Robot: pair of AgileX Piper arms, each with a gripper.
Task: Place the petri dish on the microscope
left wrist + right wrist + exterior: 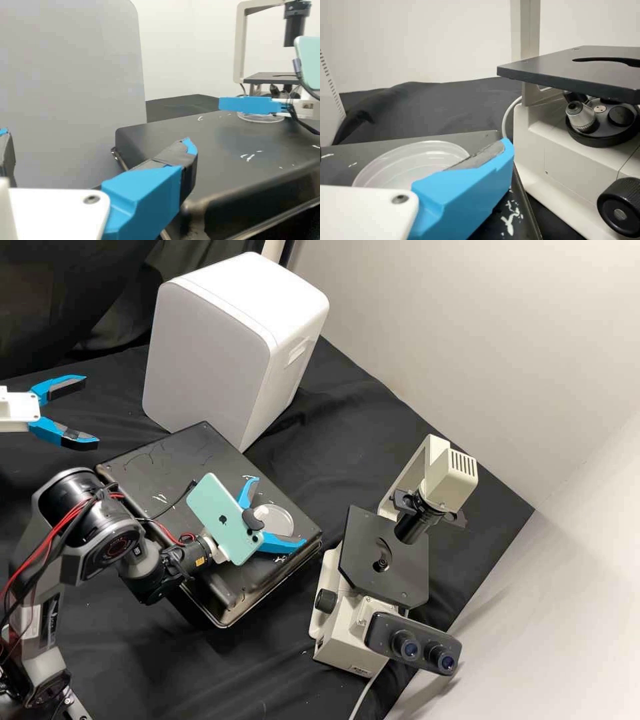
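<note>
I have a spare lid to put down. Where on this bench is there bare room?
Bare cloth lies between the white box and the microscope, and in front of the black tray. The tray's half nearer the box is bare too. Crowded: the tray's corner by the microscope, where the right gripper straddles the petri dish.
</note>
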